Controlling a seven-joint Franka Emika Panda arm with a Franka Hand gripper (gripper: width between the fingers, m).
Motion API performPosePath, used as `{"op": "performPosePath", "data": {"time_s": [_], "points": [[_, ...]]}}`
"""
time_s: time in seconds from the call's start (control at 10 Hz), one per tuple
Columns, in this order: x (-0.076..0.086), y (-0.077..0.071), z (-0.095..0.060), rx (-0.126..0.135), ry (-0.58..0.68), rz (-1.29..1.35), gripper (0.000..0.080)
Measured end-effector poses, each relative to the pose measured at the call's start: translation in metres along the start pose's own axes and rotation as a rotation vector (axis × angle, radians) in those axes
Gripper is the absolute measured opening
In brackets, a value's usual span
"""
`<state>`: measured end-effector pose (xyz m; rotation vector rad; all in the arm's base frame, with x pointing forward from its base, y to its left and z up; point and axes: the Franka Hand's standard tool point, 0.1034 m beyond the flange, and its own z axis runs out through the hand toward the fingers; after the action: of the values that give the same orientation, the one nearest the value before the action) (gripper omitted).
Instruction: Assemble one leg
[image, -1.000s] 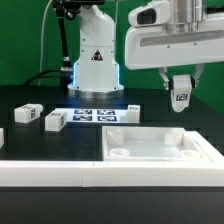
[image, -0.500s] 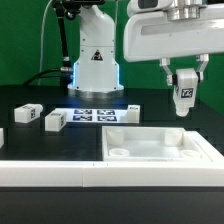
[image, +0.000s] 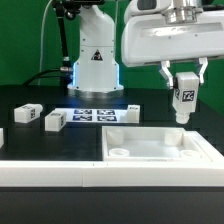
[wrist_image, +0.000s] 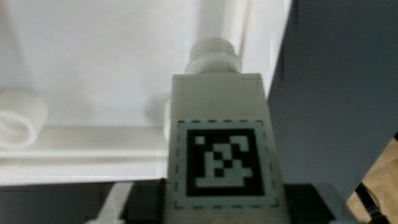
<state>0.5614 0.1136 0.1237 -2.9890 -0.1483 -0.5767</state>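
The claw (image: 185, 82) is clenched on the upright leg (image: 185, 100), which hangs over the white rimmed panel (image: 150, 134) at its rear corner on the exterior view's right. If the peg (wrist_image: 214, 50) descends off-centre, it may strike the rim and twist the leg in the grasp.

Leg (image: 183, 97): small white block, black-and-white tag on its face.
Pose: upright.
Place: clamped in my gripper (image: 183, 88), in the air.

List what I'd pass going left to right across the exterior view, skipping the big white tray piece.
partly cut-off white object → loose tagged block → second loose tagged block → marker board → another small white block → leg, held above the table in the gripper
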Motion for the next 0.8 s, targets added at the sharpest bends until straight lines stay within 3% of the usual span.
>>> {"op": "performPosePath", "data": {"time_s": [0.3, 0.6, 0.8], "points": [[0.025, 0.005, 0.015, 0.006, -0.048, -0.106, 0.0292], [0.025, 0.006, 0.015, 0.0, -0.013, -0.107, 0.0292], [0.03, 0.013, 0.025, -0.021, 0.094, -0.126, 0.0292]]}}
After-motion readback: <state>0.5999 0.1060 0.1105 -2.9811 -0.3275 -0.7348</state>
